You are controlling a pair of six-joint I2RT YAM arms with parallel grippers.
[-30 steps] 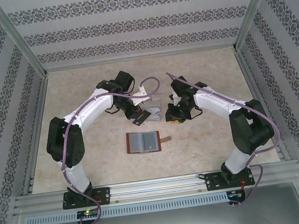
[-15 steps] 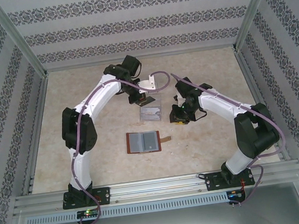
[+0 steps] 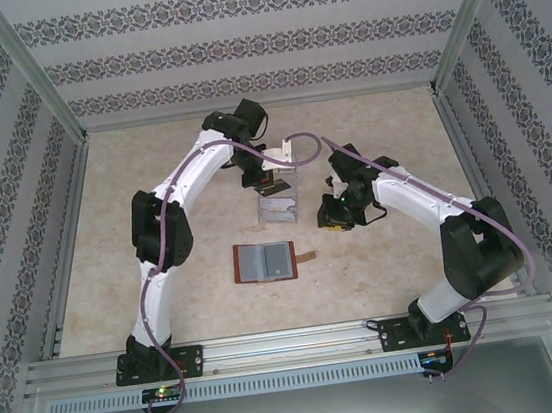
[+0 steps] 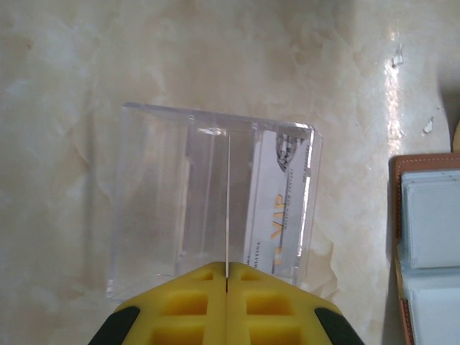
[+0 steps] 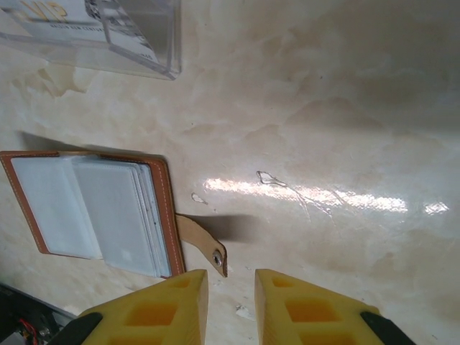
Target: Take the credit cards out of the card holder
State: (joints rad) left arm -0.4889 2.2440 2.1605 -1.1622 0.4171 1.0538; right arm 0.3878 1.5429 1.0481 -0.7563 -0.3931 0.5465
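Left wrist view: left gripper (image 4: 226, 280) jaws pinch one credit card (image 4: 227, 208) edge-on over clear box (image 4: 144, 201). Right gripper (image 5: 231, 287) jaws slightly spread, empty, near card holder (image 5: 93, 208) lying open on table (image 5: 323, 108). Credit card likely light, stiff, slick; grip an exposed edge.

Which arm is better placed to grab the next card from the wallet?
Right. The right fingers, open, hover beside the strap tab of the card holder; the left fingers are shut on a card over the clear box.
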